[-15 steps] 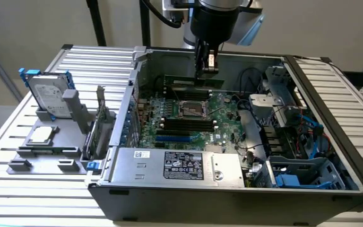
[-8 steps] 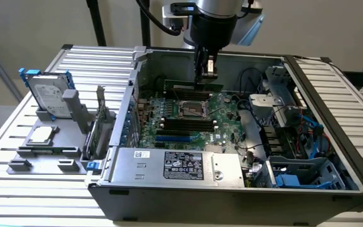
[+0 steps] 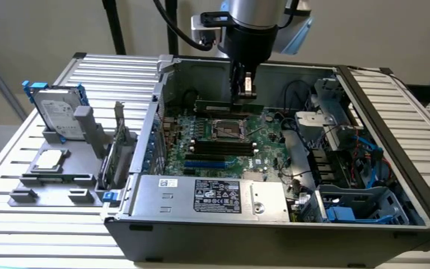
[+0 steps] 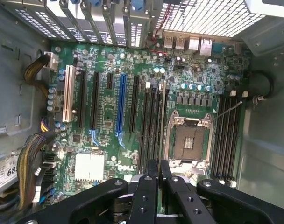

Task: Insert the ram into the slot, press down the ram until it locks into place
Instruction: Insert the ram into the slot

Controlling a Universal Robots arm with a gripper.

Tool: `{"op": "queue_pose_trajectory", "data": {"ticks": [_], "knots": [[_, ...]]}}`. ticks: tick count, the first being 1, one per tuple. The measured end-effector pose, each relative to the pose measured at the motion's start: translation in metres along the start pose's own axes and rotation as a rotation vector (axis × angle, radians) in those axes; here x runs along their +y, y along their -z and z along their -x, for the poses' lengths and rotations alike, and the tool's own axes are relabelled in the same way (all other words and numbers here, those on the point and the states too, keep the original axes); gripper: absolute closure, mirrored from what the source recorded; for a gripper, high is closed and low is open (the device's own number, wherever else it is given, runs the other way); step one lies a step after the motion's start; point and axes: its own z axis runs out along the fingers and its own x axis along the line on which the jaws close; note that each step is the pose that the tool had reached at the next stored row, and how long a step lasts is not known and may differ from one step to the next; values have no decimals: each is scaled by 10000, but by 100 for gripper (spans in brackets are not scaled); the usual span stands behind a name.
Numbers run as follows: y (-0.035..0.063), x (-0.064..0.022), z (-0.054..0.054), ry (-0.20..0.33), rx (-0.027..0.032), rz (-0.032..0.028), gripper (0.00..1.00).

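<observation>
In the exterior view my gripper (image 3: 246, 98) hangs inside the open computer case, well above the motherboard (image 3: 263, 143). It is shut on the ram (image 3: 216, 106), a long green stick held level and on edge, running toward the exterior view's left. Below it lie the square CPU socket (image 3: 230, 130) and a bank of black slots (image 3: 223, 147) just in front of it. In the wrist view the fingers (image 4: 150, 186) stand almost together over that bank of slots (image 4: 152, 126). A second bank of black slots (image 4: 227, 140) lies on the other side of the CPU socket (image 4: 188, 137).
Metal case walls enclose the board. A power supply (image 3: 208, 196) sits at the front and a drive cage (image 3: 357, 204) at the exterior view's right. A blue slot (image 4: 121, 105) and cable bundles (image 4: 32, 163) lie beside the slots. A fixture with a hard drive (image 3: 58, 115) stands outside the case.
</observation>
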Motion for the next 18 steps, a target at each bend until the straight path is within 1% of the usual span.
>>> {"op": "queue_pose_trajectory", "data": {"ticks": [5, 8, 10, 12, 14, 16, 18], "knots": [[-67, 30, 10, 4, 113, -106, 87], [-102, 39, 16, 7, 215, -181, 87], [-124, 45, 20, 10, 293, -219, 87], [-146, 50, 23, 9, 381, -232, 87], [-177, 50, 24, 9, 451, -236, 87], [-213, 49, 23, 10, 481, -235, 87], [-248, 49, 21, 8, 496, -234, 87]]}}
